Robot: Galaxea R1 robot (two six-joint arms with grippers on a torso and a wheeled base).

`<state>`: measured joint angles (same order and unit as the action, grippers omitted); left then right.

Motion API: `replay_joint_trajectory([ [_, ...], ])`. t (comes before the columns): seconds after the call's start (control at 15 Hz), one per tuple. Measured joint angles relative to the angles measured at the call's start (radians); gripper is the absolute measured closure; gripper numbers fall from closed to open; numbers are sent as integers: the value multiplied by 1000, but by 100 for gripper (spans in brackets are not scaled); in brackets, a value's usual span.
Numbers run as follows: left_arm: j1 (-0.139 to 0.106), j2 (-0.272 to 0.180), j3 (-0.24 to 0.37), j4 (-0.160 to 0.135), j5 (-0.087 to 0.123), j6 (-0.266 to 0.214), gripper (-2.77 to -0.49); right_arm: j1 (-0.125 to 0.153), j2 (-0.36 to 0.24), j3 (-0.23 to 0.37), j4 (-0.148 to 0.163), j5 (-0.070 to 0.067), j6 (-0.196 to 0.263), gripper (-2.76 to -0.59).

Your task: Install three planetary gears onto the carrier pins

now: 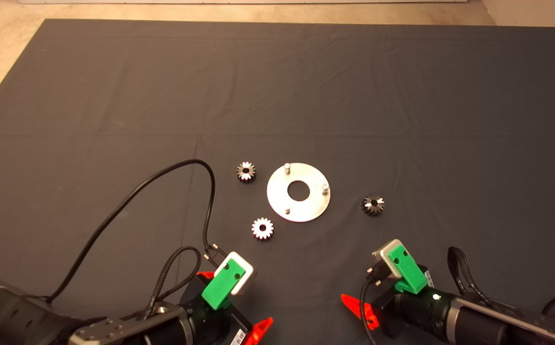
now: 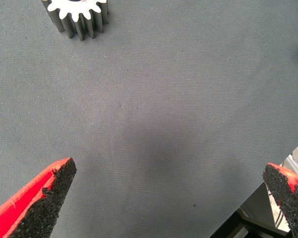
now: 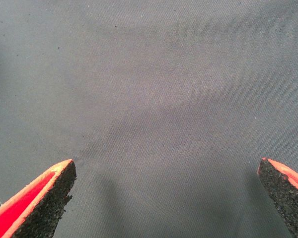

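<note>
Three planetary gears point(image 1: 262, 228) lie off disc point(image 1: 277, 203) (pins bare); both grippers' jaws open.

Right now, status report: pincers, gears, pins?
Left pincer and right pincer open, empty, low over the mat. Three planetary gears loose around the disc. Carrier pins bare. Nothing in the way.

Three planetary gears point(image 1: 246, 171) lie around the disc point(image 1: 298, 192), pins bare
</note>
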<state>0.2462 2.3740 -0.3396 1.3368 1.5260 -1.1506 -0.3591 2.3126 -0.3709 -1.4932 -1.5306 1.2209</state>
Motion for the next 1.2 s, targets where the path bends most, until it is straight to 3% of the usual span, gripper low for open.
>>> replay_joint_trajectory([
  [0.53,0,0,0,0,0,1,-275,14,-7,0,1,0,0,-276],
  [0.67,0,0,0,0,0,1,-275,50,-22,0,1,0,0,-276],
  [0.8,0,6,0,0,1,0,-275,129,-32,0,7,-1,0,-276],
  [0.87,0,13,0,0,0,1,-275,169,-32,0,22,-1,0,-276],
  [0.93,0,21,0,0,1,0,-275,200,-33,0,62,0,0,-276],
  [1.0,0,31,0,0,1,1,-275,238,-34,0,127,0,0,-276],
  [1.07,0,42,0,0,0,0,-275,272,-39,0,171,0,0,-276],
  [1.2,0,53,0,0,1,0,-275,324,-45,0,239,-3,-1,-276],
])
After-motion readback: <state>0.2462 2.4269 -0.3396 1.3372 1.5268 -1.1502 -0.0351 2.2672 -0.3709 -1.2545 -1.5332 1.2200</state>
